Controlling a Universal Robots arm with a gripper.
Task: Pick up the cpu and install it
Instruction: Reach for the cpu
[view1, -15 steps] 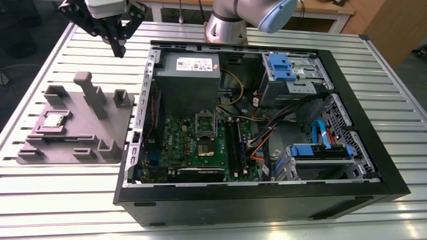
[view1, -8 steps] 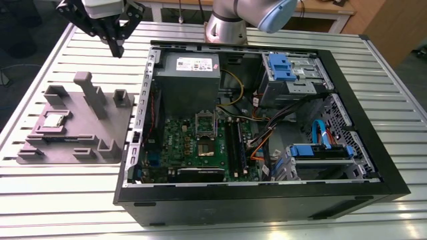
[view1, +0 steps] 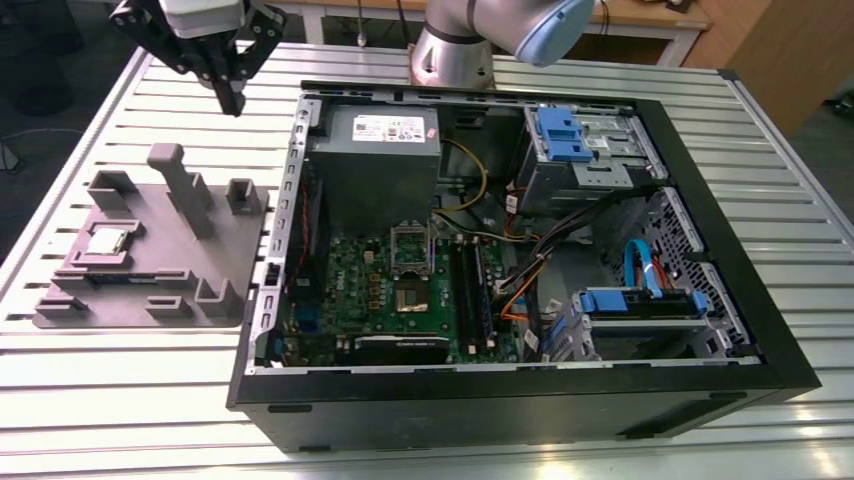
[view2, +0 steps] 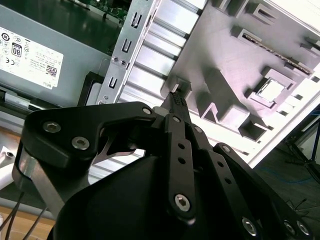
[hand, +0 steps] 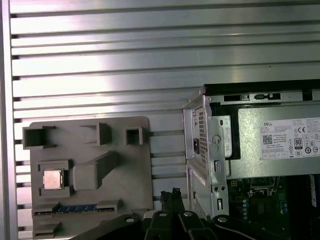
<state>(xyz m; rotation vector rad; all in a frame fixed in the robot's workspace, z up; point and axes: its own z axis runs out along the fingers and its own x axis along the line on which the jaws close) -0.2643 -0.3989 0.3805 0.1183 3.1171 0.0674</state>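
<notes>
The cpu (view1: 107, 241) is a small silvery square lying flat in a pocket of the grey holder plate (view1: 230, 236) on the exterior view's left. It also shows in both wrist views (hand: 52, 179) (view2: 272, 90). My gripper (view1: 236, 103) hangs high above the table's far end, beyond the holder plate and just outside the computer case's corner. Its black fingers are shut with nothing between them (view2: 176, 101) (hand: 170, 195). Inside the case, the green motherboard (view1: 350, 270) carries the square metal-framed socket (view1: 407, 294) with a dark centre.
The open black computer case (view1: 534, 400) fills the middle of the slatted metal table (view1: 120, 400). A grey power-supply box (view1: 378, 170) sits at its far end, blue drive brackets (view1: 561, 135) and cables at the exterior view's right. Upright posts (view1: 180, 185) rise from the holder plate.
</notes>
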